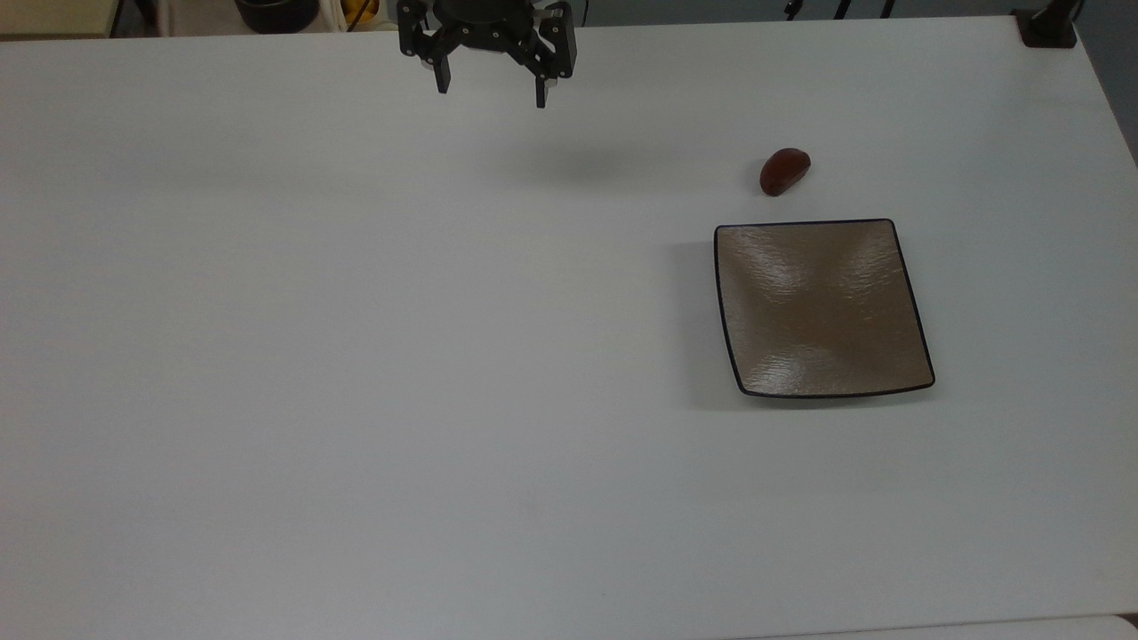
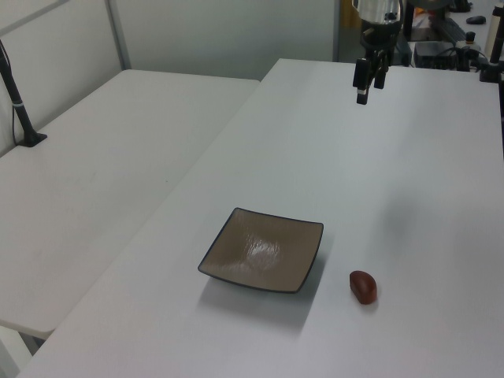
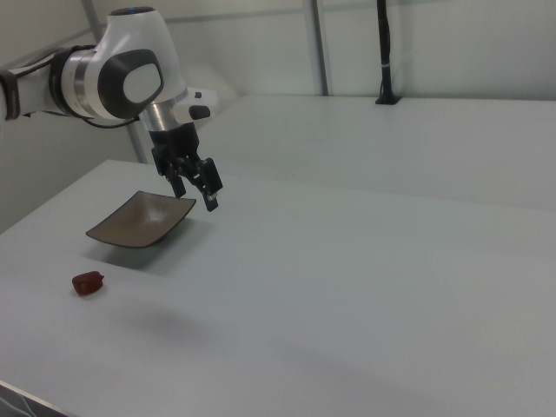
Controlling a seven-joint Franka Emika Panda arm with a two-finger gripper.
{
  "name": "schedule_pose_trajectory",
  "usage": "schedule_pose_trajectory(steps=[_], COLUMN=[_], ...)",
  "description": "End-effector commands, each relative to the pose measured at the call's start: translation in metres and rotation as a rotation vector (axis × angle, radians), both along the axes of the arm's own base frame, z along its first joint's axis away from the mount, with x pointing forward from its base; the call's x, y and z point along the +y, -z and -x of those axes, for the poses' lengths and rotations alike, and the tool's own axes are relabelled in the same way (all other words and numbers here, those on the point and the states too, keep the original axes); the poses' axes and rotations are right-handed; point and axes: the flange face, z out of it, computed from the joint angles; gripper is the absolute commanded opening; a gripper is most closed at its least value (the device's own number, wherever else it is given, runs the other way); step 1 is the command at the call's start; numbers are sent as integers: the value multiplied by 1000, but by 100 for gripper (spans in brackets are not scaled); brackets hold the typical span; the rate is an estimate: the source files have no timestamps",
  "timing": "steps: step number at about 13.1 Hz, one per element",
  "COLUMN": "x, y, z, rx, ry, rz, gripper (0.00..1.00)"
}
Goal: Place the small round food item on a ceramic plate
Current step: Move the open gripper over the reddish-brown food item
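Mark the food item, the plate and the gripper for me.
small round food item [image 1: 784, 171], top view, middle of its glossy top.
ceramic plate [image 1: 822, 307], top view, bare centre.
gripper [image 1: 492, 90], top view, midway between open fingertips.

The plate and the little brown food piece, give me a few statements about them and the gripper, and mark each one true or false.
1. The small round food item lies on the table, off the ceramic plate. True.
2. The gripper holds the food item. False: it hangs open and empty, well away from it.
3. The plate is round. False: it is square with a dark rim.
4. In the top view the food item sits above the plate. True.
5. Nothing lies on the plate. True.
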Motion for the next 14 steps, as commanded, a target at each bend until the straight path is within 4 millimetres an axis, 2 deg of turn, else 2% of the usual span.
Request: schedule_pose_trajectory(steps=[1,5,7,8,10,13,14], x=[1,9,47,58,91,158,186], y=[9,4,8,17,20,35,36], z=[6,7,9,7,12,28,37], rx=[7,0,10,20,18,42,29], ry=[-85,-88,-104,-102,-122,-213,-217], rz=[-34,-48,-80,-84,-121,-133,-141], gripper=[100,100,100,100,100,100,100])
